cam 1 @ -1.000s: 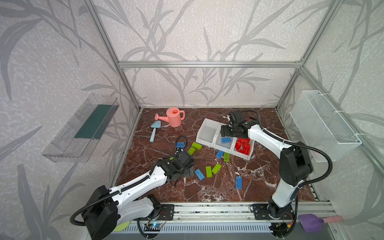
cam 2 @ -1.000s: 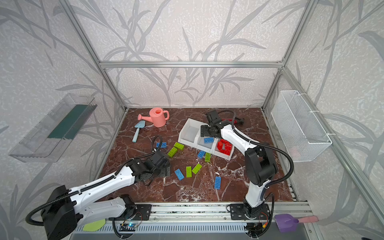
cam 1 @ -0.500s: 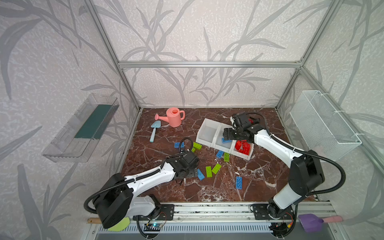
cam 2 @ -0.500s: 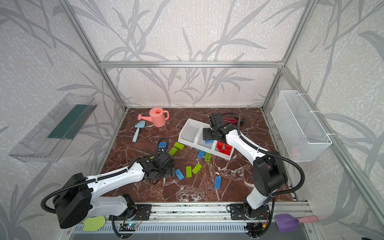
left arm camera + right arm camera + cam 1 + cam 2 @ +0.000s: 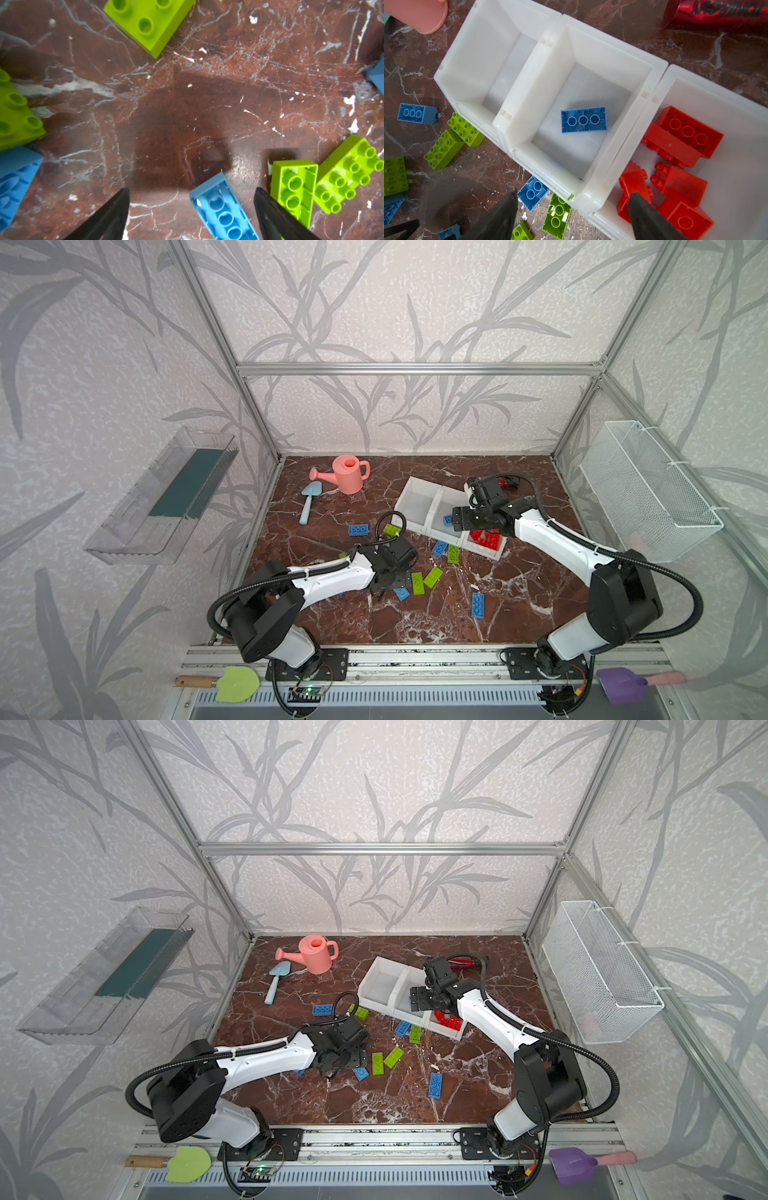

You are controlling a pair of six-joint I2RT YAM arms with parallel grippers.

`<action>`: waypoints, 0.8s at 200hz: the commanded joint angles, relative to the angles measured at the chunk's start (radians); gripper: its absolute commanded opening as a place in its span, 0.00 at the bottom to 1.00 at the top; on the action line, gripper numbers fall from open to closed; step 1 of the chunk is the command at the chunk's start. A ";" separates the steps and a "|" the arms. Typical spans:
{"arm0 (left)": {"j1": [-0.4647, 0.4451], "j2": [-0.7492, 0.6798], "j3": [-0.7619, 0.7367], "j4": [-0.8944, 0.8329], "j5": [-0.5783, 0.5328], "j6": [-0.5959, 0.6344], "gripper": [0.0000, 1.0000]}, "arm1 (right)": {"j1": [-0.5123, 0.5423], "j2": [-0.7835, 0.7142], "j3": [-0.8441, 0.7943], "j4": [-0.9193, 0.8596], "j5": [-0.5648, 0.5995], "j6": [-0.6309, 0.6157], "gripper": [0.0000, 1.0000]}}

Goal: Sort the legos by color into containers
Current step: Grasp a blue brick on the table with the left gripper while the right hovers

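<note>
Hovering low around 7 o'clock on the marble floor (image 5: pixel 415 626), the left gripper (image 5: pixel 191 188) has its jaws spread wide and isn't gripping anything. A light blue brick (image 5: pixel 222 209) lies hollow side up between the fingers (image 5: pixel 112 216), slanted across the gap, touching neither from what I can see. Over at 1 o'clock the right gripper (image 5: pixel 573 192) is wide open too, empty, above the front wall of the containers (image 5: pixel 415 506), a white row running 10 to 4 o'clock. Its middle bin (image 5: pixel 591 52) has one blue lego (image 5: pixel 584 119) upside down, the 4 o'clock bin (image 5: pixel 726 99) has red ones (image 5: pixel 685 133). Lime green legos (image 5: pixel 432 576) lie loose on the floor.
</note>
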 commanded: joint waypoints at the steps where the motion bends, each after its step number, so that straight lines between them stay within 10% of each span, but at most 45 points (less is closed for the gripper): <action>1: -0.006 0.029 0.026 0.005 0.006 -0.023 0.88 | -0.013 -0.030 -0.013 0.006 -0.017 -0.028 0.84; 160: -0.107 -0.030 -0.059 -0.008 -0.042 -0.107 0.56 | -0.028 -0.099 -0.097 0.042 -0.060 -0.014 0.83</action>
